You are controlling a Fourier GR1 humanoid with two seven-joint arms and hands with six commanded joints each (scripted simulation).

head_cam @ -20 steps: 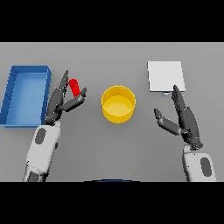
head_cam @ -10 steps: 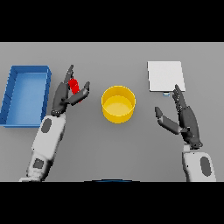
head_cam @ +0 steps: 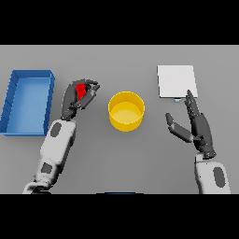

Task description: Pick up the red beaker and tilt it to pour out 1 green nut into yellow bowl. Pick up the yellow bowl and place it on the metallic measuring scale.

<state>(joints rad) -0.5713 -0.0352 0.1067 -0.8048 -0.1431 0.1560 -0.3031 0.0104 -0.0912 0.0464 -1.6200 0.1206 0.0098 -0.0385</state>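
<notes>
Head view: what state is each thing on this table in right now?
Red beaker: held in the left hand, fingers curled round it.
Yellow bowl: upright on the table, nothing visible inside.
Scale: bare, nothing on it.
Blue bin: nothing inside.
Right hand: open, holding nothing.

Your left hand [head_cam: 78, 95] covers most of the red beaker [head_cam: 81, 90]. You can't see any nut.

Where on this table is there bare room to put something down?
Bare grey table lies in front of the yellow bowl, between both arms, and between bowl and scale. It is tight where the left hand holds the red beaker, beside the blue tray.
</notes>
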